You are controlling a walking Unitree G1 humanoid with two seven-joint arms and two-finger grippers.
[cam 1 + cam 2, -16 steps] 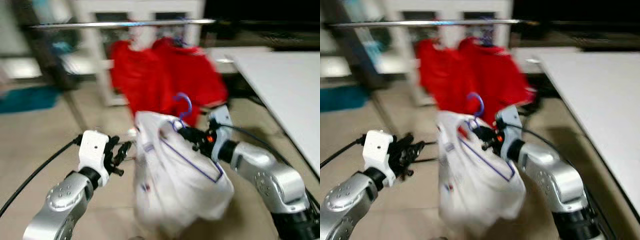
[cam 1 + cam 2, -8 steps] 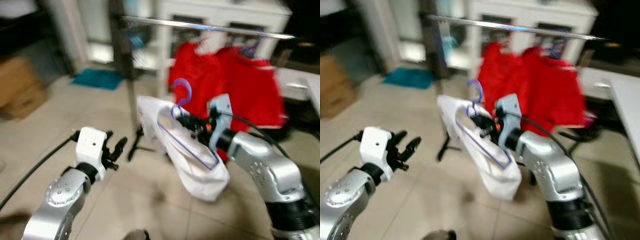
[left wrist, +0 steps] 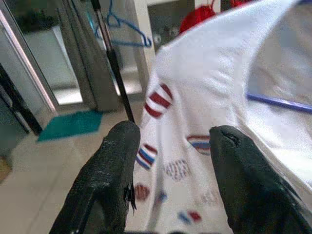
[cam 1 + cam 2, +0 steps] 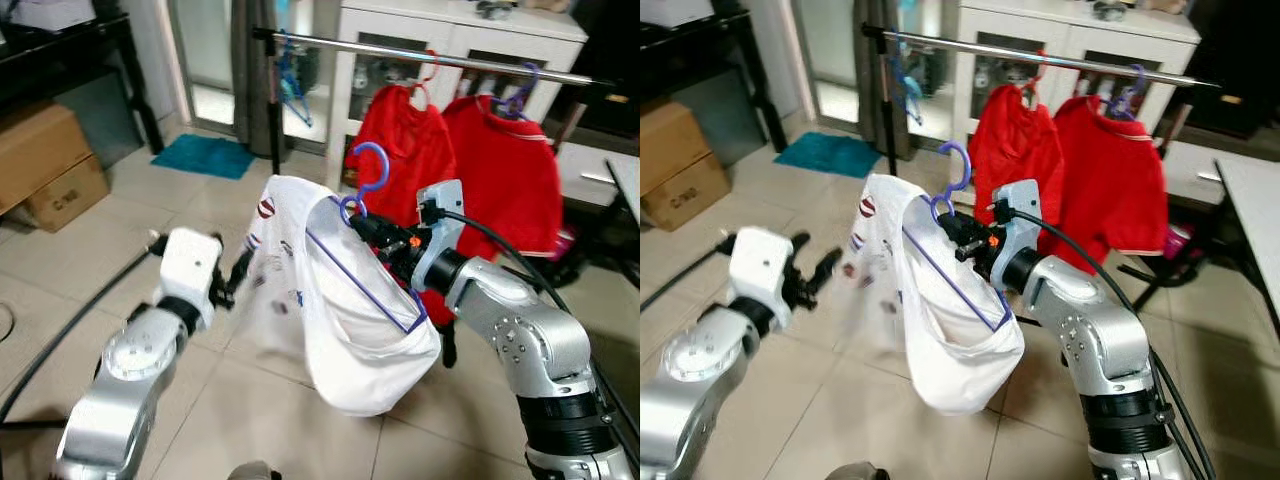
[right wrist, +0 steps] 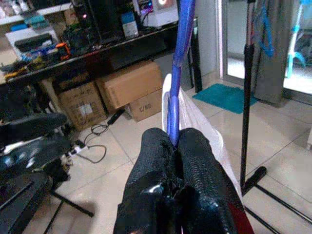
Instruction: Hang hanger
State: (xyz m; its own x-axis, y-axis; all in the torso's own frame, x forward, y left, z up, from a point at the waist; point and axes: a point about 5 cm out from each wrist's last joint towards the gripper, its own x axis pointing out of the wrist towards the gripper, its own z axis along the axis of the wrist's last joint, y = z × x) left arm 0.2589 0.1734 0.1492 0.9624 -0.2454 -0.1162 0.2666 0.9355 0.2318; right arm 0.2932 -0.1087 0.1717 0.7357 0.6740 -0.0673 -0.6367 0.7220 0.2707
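Note:
A blue hanger (image 5: pixel 181 58) carries a white garment (image 4: pixel 340 340) printed with small red and blue badges. My right gripper (image 4: pixel 375 232) is shut on the hanger's neck just under its hook and holds it up in front of me, below the rail and nearer to me. The silver rail (image 4: pixel 460 55) runs across the back, with two red shirts (image 4: pixel 405 150) hanging on it. My left gripper (image 3: pixel 173 131) is open beside the garment's left edge, and the cloth hangs just beyond its fingertips.
Empty blue hangers (image 4: pixel 290 80) hang at the rail's left end, by its black upright pole (image 4: pixel 272 110). A white cabinet (image 4: pixel 450 30) stands behind the rail. Cardboard boxes (image 4: pixel 45 160) and a teal mat (image 4: pixel 205 157) lie on the left, and a table corner (image 4: pixel 625 180) shows at the right.
The whole view has swung and lost its blur, so the camera moved. My right gripper still holds the hanger. My left gripper is closer to the garment's edge.

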